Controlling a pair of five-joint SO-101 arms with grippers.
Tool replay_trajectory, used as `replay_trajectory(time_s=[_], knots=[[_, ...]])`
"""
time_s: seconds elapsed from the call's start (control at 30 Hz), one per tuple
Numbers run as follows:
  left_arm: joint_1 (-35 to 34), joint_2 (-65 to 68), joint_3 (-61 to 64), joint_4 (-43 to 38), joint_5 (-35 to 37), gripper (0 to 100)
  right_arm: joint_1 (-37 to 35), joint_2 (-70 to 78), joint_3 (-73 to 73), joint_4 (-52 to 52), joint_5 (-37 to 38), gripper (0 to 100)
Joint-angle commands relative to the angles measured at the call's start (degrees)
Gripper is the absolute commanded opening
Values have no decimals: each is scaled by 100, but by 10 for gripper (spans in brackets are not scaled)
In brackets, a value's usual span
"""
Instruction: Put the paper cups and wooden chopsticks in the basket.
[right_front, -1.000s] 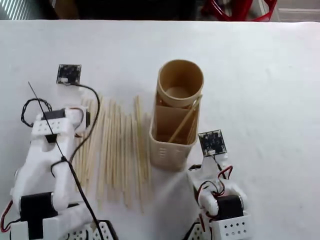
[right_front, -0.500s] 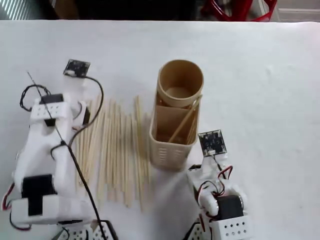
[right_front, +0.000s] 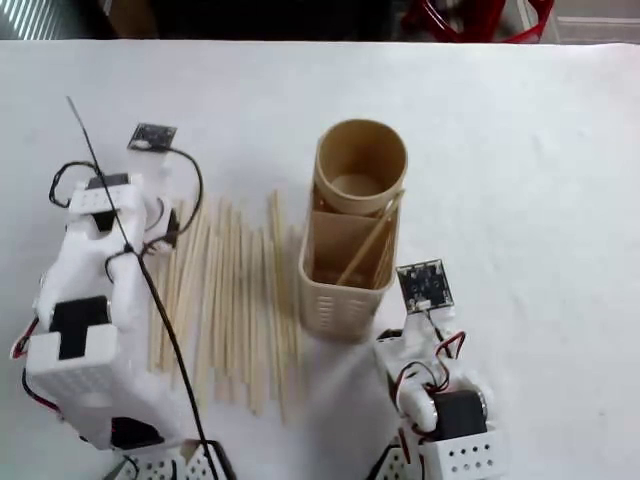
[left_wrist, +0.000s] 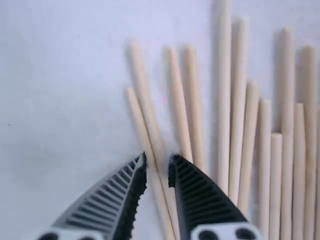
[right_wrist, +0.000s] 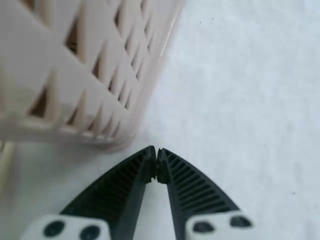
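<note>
Many wooden chopsticks (right_front: 232, 300) lie side by side on the white table, left of the beige basket (right_front: 335, 305). A paper cup (right_front: 360, 165) stands in the basket's far end, and a few chopsticks (right_front: 368, 245) lean in its near compartment. My left gripper (right_front: 168, 228) is at the far left end of the row. In the left wrist view the left gripper (left_wrist: 157, 170) is slightly open astride two chopsticks that still lie on the table. My right gripper (right_wrist: 157, 167) is shut and empty, just off the basket's (right_wrist: 75, 85) near corner.
The right arm (right_front: 440, 400) sits folded at the table's front edge, right of the basket. A black cable (right_front: 150, 290) trails over the left arm. White table stretches to the right of and behind the basket.
The left arm has swung away from the front edge, carrying its gripper toward the far ends of the leftmost chopsticks. The right arm, basket and cup have stayed still.
</note>
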Motion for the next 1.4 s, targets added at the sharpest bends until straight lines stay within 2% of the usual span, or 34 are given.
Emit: replay_trajectory(time_s=[0.0,0.27,0.4,0.6,0.73,0.87,1.1,1.37], knots=[[-48,75,-220,-70,53,93,40,-13,53,22,9,19],[-31,92,-220,167,79,90,40,-13,53,22,9,19],[-22,136,-273,545,607,94,40,-13,53,22,9,19],[215,242,-352,695,756,90,40,-13,53,22,9,19],[207,268,-369,695,747,25,40,-13,53,22,9,19],[207,127,-352,651,747,22,40,-13,53,22,9,19],[224,-1103,-105,651,791,21,40,-13,53,22,9,19],[708,-2985,527,659,1055,21,31,-13,53,22,9,19]])
